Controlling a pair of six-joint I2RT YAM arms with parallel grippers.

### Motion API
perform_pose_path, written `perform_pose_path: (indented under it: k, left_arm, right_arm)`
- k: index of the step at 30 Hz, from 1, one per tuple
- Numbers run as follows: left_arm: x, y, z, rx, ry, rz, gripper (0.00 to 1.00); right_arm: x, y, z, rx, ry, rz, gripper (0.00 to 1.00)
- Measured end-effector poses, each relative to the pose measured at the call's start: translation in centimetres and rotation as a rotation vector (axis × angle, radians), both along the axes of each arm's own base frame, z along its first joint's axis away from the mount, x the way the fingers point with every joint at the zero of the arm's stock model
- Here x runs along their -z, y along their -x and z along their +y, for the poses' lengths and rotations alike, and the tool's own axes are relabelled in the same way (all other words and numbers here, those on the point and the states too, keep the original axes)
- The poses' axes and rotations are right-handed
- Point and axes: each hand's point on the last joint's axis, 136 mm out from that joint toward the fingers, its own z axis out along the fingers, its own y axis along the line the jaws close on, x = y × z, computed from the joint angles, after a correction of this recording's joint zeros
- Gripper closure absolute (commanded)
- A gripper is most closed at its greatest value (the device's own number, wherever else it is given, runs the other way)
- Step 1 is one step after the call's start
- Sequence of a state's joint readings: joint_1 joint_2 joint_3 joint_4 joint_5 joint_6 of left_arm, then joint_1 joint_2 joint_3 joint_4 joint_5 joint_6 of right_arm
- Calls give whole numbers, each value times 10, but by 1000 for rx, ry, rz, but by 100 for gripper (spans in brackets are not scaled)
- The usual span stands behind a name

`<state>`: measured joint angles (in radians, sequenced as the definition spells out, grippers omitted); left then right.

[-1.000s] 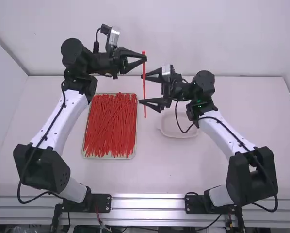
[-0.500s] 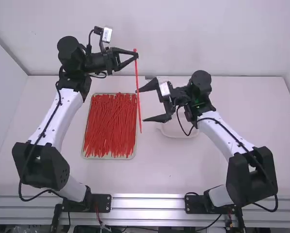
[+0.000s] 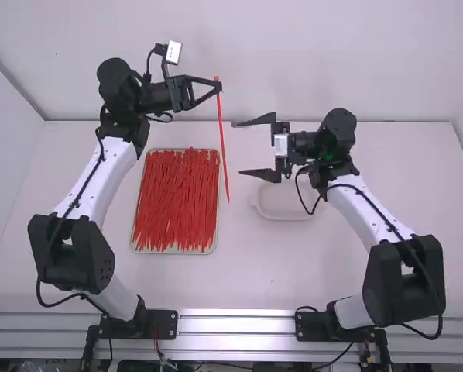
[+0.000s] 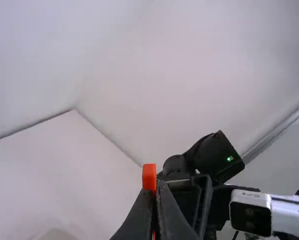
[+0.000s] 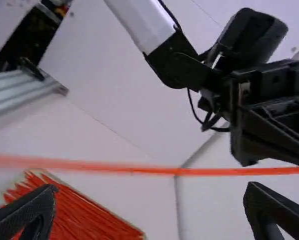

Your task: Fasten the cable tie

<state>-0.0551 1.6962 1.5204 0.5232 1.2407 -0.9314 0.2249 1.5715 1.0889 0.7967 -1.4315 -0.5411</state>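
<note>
On the white worktop [image 3: 293, 256], nearest the arm bases, a tray [image 3: 175, 252] holds a heap of red cable ties [image 3: 177, 200], with a shallow white dish [image 3: 287, 212] beside it to the right. Beyond the dish the right pincer [image 3: 251, 147] is raised with its jaws spread wide and nothing between them. Just past its fingertips hangs a single red cable tie [image 3: 222, 139], nearly upright. It is pinched at its head by the closed left pincer [image 3: 214, 85], farthest back above the tray.

No writing, label or number can be read (nothing legible).
</note>
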Motion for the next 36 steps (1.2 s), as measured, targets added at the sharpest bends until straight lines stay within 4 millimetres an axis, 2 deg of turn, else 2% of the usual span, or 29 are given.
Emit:
perform_pose_path:
  k: [10,19,22,27,32,36]
  left_arm:
    - [17,-20,3,-68,14,116,98]
    - [59,-47,4,-76,16,249,98]
    - [67,-52,7,-84,20,293,98]
    - [78,-50,8,-69,18,379,98]
    - [82,-42,4,-20,12,428,98]
    - [92,-36,2,10,17,552,98]
  right_arm:
    - [6,6,-7,-36,-27,-325,0]
    - [45,17,-9,-46,-57,-589,0]
    - [55,20,-10,-48,-63,-640,0]
    - [65,23,-11,-49,-69,-691,0]
    - [66,23,-11,-47,-73,-727,0]
    - [66,27,-7,-59,-80,-740,0]
